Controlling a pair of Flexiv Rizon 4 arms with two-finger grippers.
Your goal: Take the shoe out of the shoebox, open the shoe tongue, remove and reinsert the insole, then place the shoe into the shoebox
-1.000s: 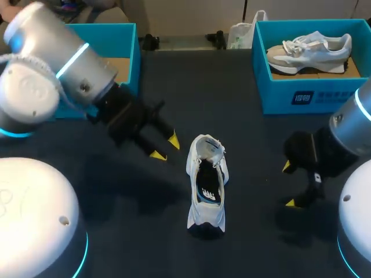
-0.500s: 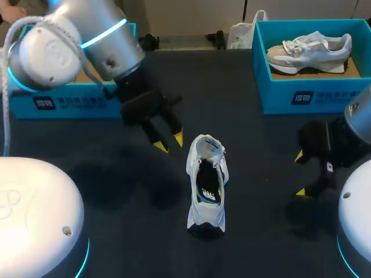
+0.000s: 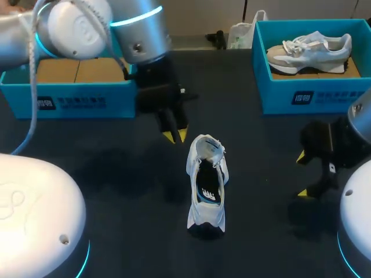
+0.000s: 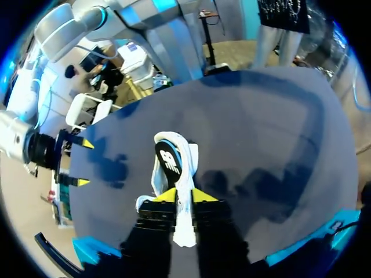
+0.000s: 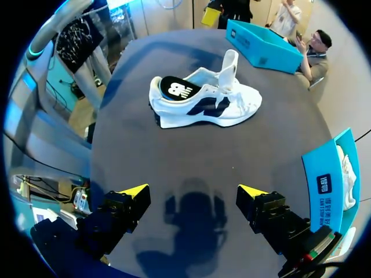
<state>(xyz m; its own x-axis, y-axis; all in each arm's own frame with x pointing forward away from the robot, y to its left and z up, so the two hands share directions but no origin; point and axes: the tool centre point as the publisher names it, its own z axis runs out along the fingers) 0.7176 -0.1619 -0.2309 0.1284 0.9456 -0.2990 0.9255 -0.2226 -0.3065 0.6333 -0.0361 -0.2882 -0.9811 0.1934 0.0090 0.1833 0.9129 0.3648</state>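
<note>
Left hand (image 3: pixel 174 136) swung nearer shoe (image 3: pixel 206 179); right wrist view shows tongue (image 5: pixel 229 63) upright

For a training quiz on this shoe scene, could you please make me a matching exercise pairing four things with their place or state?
Things:
1. loose shoe
2. boxed shoe
3. left claw
4. right claw

Place or state:
A. wide open, holding nothing
B. lying in the right blue box
C. narrowly open, just beyond the loose shoe's toe
D. standing on its sole, tongue raised

Pairs: 1-D, 2-B, 3-C, 4-A
</note>
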